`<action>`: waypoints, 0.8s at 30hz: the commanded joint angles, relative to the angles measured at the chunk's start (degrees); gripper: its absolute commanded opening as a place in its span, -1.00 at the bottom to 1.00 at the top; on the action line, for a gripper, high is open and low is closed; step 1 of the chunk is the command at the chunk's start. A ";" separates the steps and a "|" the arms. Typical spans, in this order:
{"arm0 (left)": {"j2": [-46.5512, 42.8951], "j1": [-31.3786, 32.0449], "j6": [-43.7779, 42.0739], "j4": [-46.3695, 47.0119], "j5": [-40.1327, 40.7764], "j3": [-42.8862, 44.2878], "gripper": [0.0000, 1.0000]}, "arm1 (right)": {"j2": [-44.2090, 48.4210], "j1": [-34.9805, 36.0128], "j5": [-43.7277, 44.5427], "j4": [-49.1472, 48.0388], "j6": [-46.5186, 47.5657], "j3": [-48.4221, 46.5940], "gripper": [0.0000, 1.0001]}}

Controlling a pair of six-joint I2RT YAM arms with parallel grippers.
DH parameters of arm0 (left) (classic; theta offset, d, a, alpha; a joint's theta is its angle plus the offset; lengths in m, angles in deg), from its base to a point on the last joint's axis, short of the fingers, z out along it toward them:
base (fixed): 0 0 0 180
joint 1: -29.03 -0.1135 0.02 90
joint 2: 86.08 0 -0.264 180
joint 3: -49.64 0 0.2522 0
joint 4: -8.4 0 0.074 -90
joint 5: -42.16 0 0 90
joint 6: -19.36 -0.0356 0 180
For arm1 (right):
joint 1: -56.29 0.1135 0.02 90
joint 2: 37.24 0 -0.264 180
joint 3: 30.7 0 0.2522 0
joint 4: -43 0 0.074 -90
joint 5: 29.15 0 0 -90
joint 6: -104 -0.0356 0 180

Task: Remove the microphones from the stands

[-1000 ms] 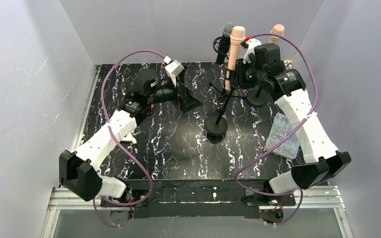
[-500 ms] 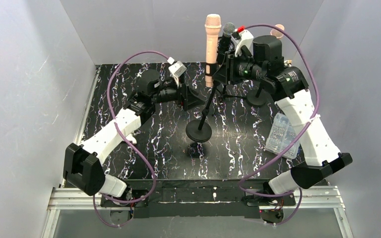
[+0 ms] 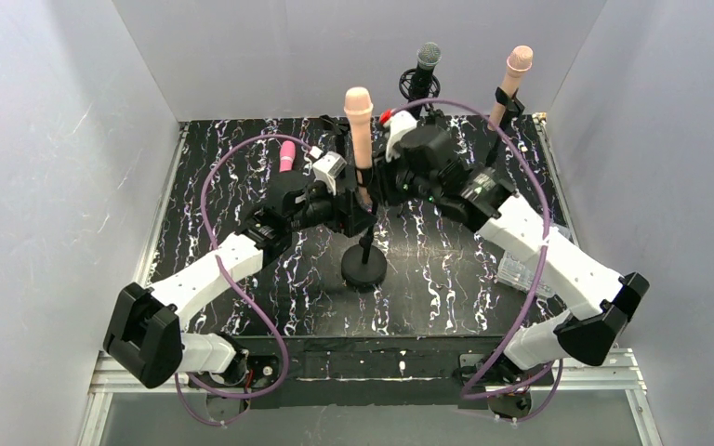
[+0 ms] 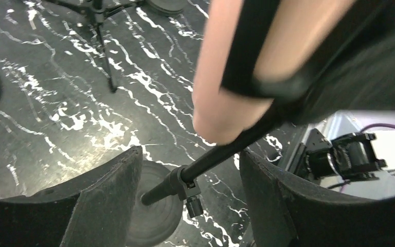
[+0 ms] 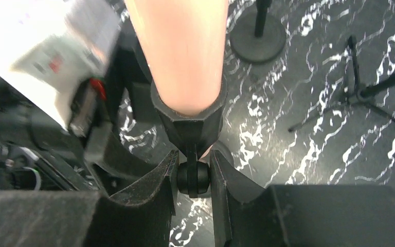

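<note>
The right end effector [image 5: 193, 160] pinches the stand [image 5: 194, 179] at its joint, directly below the clip [image 5: 190, 121] holding the microphone [image 5: 185, 51]; brace there. The left end effector [image 4: 189, 157] is spread, the stand's rod between its fingers [image 4: 108, 200], microphone just above: rise to it, close squarely, then pull along the clip's axis.

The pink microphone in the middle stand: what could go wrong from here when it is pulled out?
1. The left end effector is open, with the rod of the stand between its fingers, below the microphone; closing here may catch the rod instead.
2. The right end effector pinches only the small joint under the clip; a hard pull may tilt the stand.
</note>
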 commanded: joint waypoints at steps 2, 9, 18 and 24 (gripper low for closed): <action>-2.12 0.24 -1.89 3.74 5.86 -2.94 0.35 | 6.18 6.33 14.50 -15.81 1.28 8.87 -0.97; -1.90 0.48 -2.22 4.82 8.47 -6.11 0.27 | 7.64 14.02 26.59 -18.95 1.43 15.18 -0.97; -11.47 0.67 3.98 4.22 13.65 -16.07 0.15 | 7.43 17.92 32.18 -16.32 0.49 15.74 -0.97; -10.08 0.70 8.68 5.79 8.92 -16.97 0.20 | 6.79 17.95 34.38 -14.07 0.07 16.01 -0.97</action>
